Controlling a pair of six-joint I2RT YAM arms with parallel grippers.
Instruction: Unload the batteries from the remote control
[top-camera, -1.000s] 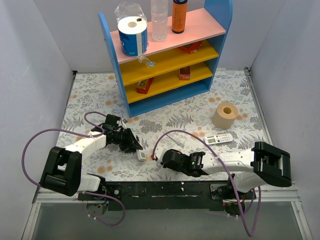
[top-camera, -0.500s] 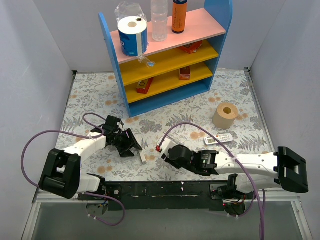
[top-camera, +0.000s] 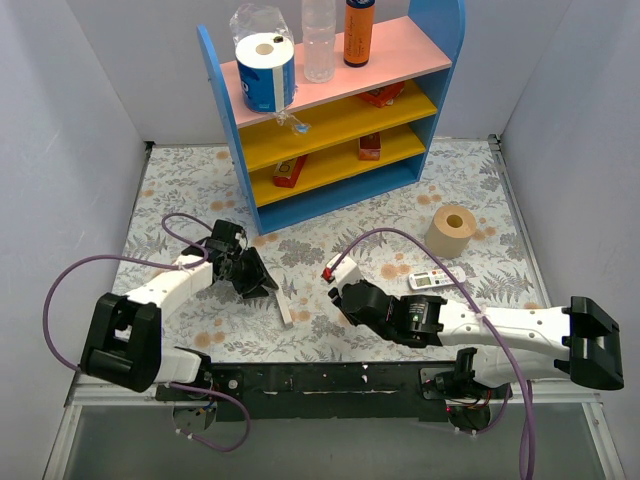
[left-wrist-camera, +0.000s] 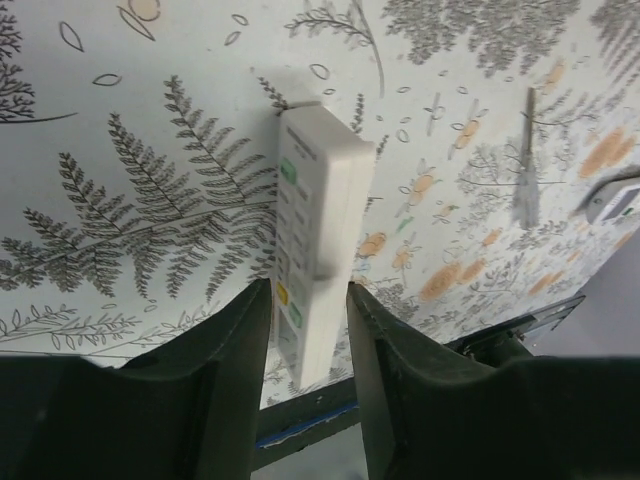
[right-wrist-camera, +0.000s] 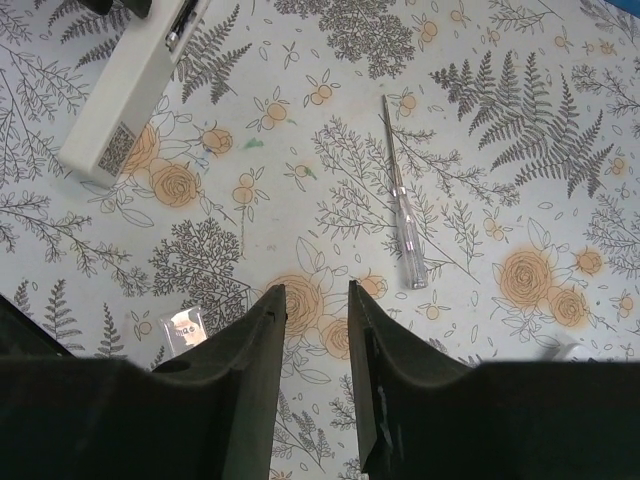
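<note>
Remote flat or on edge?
On edge: the remote stands between the left gripper fingers, button face sideways, narrow side up.

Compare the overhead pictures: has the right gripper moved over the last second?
Yes. The right gripper has mainly lifted higher above the table, with little sideways movement.

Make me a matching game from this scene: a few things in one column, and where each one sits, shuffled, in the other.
Things:
1 long slim remote
2 cardboard roll
3 clear-handled screwdriver
4 orange bottle

Places:
A on the top shelf
B lying flat on the table, nothing touching it
C between the left jaws
D standing on the table, hole up

Pairs: 1-C, 2-D, 3-B, 4-A
</note>
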